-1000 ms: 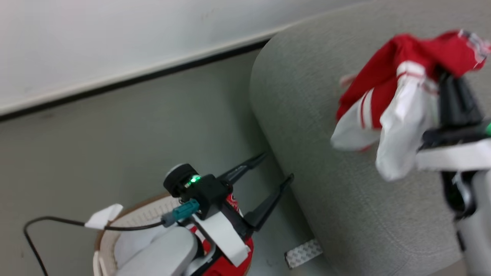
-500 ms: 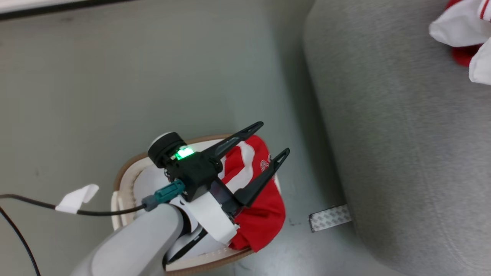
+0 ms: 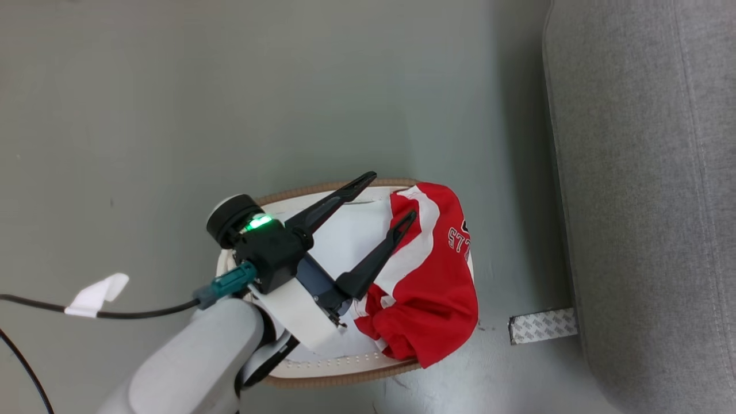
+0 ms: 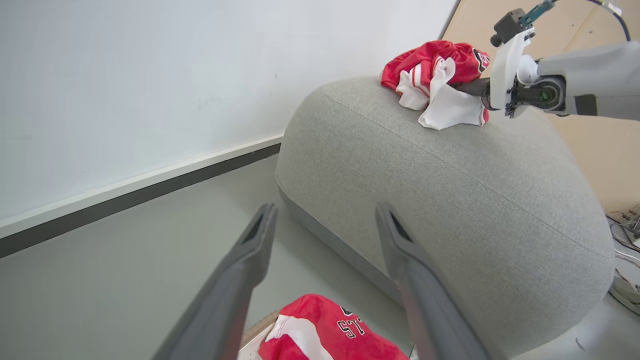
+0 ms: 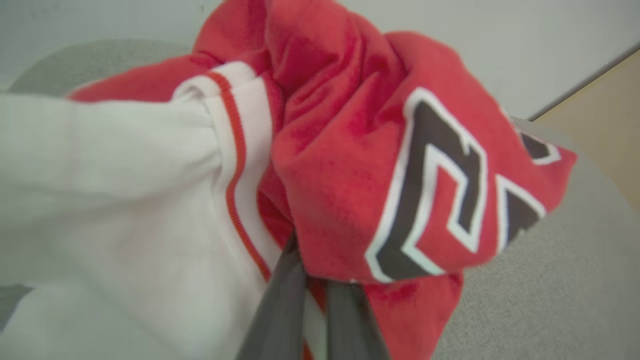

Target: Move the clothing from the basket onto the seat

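A red garment with white stripes lies in the white basket, draped over the brown rim on the side nearest the grey sofa. My left gripper hovers open over the basket with nothing between its fingers. Below them the same garment shows. On top of the sofa rests a second red and white garment, with my right gripper reaching into it. In the right wrist view that gripper is shut on the garment, which carries black-and-white numbers.
A strip of patterned tape lies on the grey floor beside the sofa's base. A black cable with a white tag runs to my left wrist. A white wall with a dark baseboard stands behind. A wooden panel rises behind the sofa.
The head camera has swung down and left, so the basket now sits mid-frame and the right gripper with its garment has left that view. The left gripper stays open over the basket.
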Available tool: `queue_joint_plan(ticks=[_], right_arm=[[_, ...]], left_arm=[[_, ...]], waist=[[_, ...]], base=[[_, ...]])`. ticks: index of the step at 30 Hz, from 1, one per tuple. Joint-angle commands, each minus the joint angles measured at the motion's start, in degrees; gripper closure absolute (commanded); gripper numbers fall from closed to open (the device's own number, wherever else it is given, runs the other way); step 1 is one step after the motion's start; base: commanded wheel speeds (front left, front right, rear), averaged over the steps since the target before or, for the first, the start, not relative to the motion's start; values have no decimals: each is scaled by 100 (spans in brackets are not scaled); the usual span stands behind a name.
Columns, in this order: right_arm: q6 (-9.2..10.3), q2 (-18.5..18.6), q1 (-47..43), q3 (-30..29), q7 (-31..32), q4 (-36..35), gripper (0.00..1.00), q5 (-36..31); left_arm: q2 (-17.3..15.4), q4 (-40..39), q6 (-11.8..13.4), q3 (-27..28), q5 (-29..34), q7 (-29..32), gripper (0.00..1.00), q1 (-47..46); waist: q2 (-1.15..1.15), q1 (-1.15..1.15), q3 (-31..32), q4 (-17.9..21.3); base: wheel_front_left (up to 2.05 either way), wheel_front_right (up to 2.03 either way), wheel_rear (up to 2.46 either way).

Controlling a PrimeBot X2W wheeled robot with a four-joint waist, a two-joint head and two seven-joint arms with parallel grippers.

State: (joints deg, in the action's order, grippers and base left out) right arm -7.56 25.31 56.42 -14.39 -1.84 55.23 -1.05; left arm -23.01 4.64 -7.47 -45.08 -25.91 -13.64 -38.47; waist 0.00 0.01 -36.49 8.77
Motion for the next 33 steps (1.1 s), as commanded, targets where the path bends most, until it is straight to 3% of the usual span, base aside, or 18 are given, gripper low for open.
queue_joint_plan(ticks=[1, 2, 3, 4, 11, 19, 25, 33], right_arm=[[14, 1, 88, -44, 14, 68, 93, -89], [14, -23, 107, -62, 9, 111, 73, -152], [14, -38, 115, -75, -13, 154, 14, -204], [14, -53, 110, -79, -22, 201, 0, -242], [14, -106, -188, 169, -111, 423, 0, -492], [14, -143, -703, 743, -579, 168, 0, -71], [14, -252, -1122, 1317, -887, -569, 0, 554], [14, -518, -2151, 1852, -1133, -2173, 0, 1435]], left_arm=[[10, 22, 14, 33, -43, -52, 0, 51], [15, 53, 16, 49, -50, -71, 0, 71], [26, 91, 17, 57, -57, -65, 0, 89], [44, 131, 17, 61, -76, -81, 0, 109], [245, 426, 42, 180, -210, -147, 0, 339], [518, 671, 184, 701, -248, -150, 0, 887], [654, 711, 298, 1172, -133, -150, 0, 1342], [809, 816, 389, 1704, -69, -150, 0, 1921]], waist=[[0, -1, 91, -15], [0, -1, 136, -9], [0, -1, 193, -4], [0, -1, 259, 2], [0, -1, 1029, 23], [0, -1, 2264, -6], [0, -1, 2962, -89], [0, -1, 3564, -289]], base=[[0, 0, 0], [0, 0, 0], [0, 0, 0], [0, 0, 0], [0, 0, 0], [0, 0, 0], [0, 0, 0], [0, 0, 0]])
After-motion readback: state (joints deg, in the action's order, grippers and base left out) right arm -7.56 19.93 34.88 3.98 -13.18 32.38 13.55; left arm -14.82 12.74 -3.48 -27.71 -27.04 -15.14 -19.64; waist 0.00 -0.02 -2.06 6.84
